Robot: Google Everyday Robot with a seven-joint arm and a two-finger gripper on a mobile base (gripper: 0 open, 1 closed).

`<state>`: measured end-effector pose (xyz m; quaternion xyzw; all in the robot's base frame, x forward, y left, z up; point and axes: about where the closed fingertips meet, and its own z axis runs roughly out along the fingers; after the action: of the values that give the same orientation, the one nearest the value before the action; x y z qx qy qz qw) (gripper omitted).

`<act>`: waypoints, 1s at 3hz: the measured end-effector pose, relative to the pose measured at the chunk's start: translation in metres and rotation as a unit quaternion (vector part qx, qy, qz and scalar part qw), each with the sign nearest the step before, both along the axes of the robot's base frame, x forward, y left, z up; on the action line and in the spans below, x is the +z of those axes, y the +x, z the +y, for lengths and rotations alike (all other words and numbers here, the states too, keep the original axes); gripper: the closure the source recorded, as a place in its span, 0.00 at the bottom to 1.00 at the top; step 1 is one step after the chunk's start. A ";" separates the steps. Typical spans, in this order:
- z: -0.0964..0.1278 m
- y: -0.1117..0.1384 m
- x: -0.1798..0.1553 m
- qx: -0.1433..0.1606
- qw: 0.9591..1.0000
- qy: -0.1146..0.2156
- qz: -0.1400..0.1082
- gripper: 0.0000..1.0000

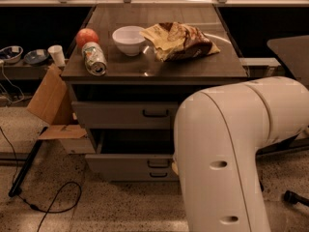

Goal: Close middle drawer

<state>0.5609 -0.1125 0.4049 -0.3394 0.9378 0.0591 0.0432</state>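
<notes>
- The middle drawer (pixel 125 162) stands pulled out of the cabinet below the counter (pixel 193 70). A dark gap shows above its grey front, and its small dark handle (pixel 158 163) is in clear sight.
- The upper drawer (pixel 111 115) sits above that gap. The lowest drawer (pixel 120 175) shows only as a thin strip under the open one.
- The pincer is hidden behind the broad white arm (pixel 227 144), which covers the right end of the drawer fronts. It is partly open, but I cannot tell whether it is touching the panel.
- The step in hand looks like the push itself, with the drawer yet to go in.
- To do it well, contact should be flat on the middle front, close to the handle rather than out at the right end. An off-centre shove may skew the drawer on its slides.
- The push should run straight back and level, kept low enough to miss the upper drawer.
- Go in slowly and stop once the front lines up with its neighbours. A hard stop could jolt the can (pixel 94 58) lying on its side and the white bowl (pixel 129 39) on the counter.
</notes>
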 end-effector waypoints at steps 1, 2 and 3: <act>0.001 0.007 0.002 0.004 1.000 -0.002 -0.006 0.53; 0.002 0.009 0.003 0.006 1.000 -0.002 -0.009 0.30; 0.009 0.015 0.008 0.016 1.000 -0.002 -0.019 0.06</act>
<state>0.5755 -0.1031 0.4131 -0.3551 0.9315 0.0512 0.0597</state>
